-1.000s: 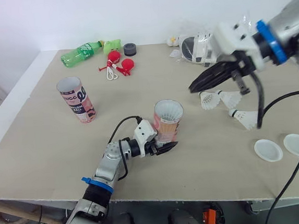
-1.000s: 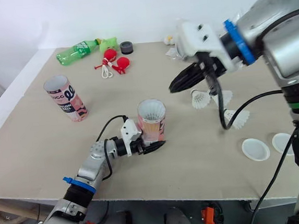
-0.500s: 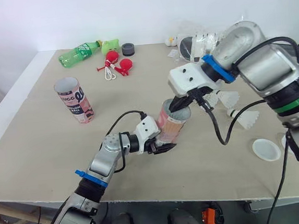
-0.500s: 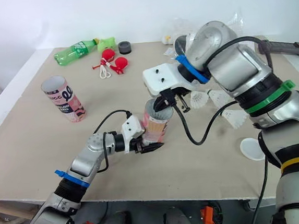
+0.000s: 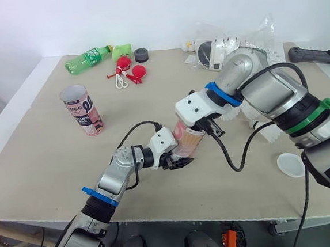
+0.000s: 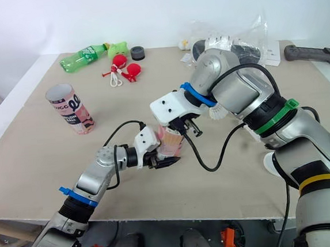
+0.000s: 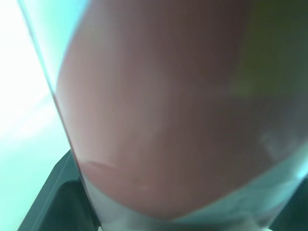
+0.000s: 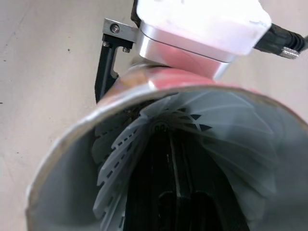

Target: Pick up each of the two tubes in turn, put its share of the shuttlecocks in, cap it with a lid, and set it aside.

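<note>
Pink cardboard, the tube [image 5: 188, 143] leans tilted over the middle of the table [image 5: 53, 168], clamped low on its wall between the two fingers of my left gripper [image 5: 178, 158]. Inside its mouth sits a white shuttlecock [image 8: 120, 154], skirt spread against the wall, with my right gripper [image 8: 171, 202] reaching down into it; whether that one grips I cannot tell. The second tube [image 5: 83, 110] stands upright, well apart to my left.

Well beyond the left gripper [image 5: 178, 158] we see a green bottle [image 5: 87, 59], a black roll [image 5: 142, 54] and red toys [image 5: 138, 72] on the table [image 5: 53, 162]; a black handle [image 5: 315, 56] lies far to its right.
</note>
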`<state>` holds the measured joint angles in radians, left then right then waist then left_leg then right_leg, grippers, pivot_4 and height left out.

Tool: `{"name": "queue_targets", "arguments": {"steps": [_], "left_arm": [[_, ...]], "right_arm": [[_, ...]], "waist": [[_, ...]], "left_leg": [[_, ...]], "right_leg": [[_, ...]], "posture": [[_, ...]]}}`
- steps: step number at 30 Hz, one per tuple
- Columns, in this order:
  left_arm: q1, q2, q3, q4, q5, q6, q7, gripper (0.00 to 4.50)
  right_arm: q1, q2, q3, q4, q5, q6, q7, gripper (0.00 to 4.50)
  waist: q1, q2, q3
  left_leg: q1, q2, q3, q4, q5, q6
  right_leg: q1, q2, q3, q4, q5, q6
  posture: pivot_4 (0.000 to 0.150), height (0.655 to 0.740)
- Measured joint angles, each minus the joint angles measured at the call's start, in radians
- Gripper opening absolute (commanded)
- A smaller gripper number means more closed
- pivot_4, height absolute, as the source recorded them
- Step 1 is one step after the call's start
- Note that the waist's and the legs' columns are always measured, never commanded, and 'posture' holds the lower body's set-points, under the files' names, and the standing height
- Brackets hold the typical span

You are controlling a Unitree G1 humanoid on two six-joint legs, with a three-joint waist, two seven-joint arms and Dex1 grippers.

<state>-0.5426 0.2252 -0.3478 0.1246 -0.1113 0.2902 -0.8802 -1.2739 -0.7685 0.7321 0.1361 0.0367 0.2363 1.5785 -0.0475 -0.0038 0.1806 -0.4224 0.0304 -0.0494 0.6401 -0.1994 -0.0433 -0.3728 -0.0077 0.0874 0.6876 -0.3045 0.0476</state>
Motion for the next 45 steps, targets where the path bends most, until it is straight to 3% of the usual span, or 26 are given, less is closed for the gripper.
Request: {"name": "queue_targets", "arguments": {"steps": [16, 21, 24, 31, 37, 45], "left_arm": [[0.0, 0.002, -0.008, 0.0, -0.003, -0.009, -0.004, 3.13], [0.005, -0.019, -0.006, 0.021, -0.007, -0.039, 0.0, 3.13], [0.022, -0.04, 0.004, 0.044, -0.012, -0.08, 0.009, 3.13], [0.064, -0.094, 0.053, 0.098, -0.054, -0.164, 0.03, 3.13], [0.081, -0.117, 0.065, 0.109, -0.058, -0.189, 0.044, 3.13], [0.088, -0.12, 0.066, 0.109, -0.056, -0.197, 0.044, 3.13]], "right_arm": [[-0.088, -0.134, -0.121, -0.037, 0.215, 0.135, -0.001, 0.07], [-0.08, -0.245, -0.221, -0.086, 0.339, 0.18, -0.001, 0.07], [-0.016, -0.363, -0.272, -0.098, 0.376, 0.176, -0.001, 0.92], [0.31, -0.659, -0.282, -0.033, 0.272, 0.067, 0.0, 4.34], [0.611, -0.736, -0.346, 0.05, 0.179, -0.022, -0.009, 4.43], [0.665, -0.619, -0.368, 0.241, 0.015, -0.066, -0.035, 4.43]], "waist": [[0.002, 0.0, 0.0], [0.009, 0.0, 0.0], [0.015, 0.0, 0.001], [0.021, 0.003, 0.001], [0.022, 0.005, 0.0], [0.021, 0.006, 0.0]], "left_leg": [[-0.001, -0.001, -0.004, -0.001, 0.001, 0.0], [-0.003, -0.002, -0.006, -0.001, 0.001, 0.0], [-0.003, -0.004, -0.005, -0.001, 0.001, 0.0], [-0.003, -0.005, -0.003, -0.001, 0.001, 0.0], [-0.002, -0.004, -0.003, -0.002, 0.002, 0.0], [-0.001, -0.004, 0.0, -0.002, 0.003, -0.001]], "right_leg": [[0.001, -0.001, -0.004, 0.0, -0.001, -0.001], [0.001, -0.002, -0.005, -0.002, -0.001, -0.001], [0.002, -0.004, -0.006, -0.003, -0.002, 0.0], [0.001, -0.005, -0.005, -0.003, -0.002, 0.0], [0.001, -0.004, -0.004, -0.003, -0.002, 0.0], [0.001, -0.004, -0.002, -0.003, -0.001, 0.001]], "posture": [[0.15, 0.74], [0.15, 0.74], [0.15, 0.74], [0.15, 0.74], [0.15, 0.74], [0.15, 0.74]]}}
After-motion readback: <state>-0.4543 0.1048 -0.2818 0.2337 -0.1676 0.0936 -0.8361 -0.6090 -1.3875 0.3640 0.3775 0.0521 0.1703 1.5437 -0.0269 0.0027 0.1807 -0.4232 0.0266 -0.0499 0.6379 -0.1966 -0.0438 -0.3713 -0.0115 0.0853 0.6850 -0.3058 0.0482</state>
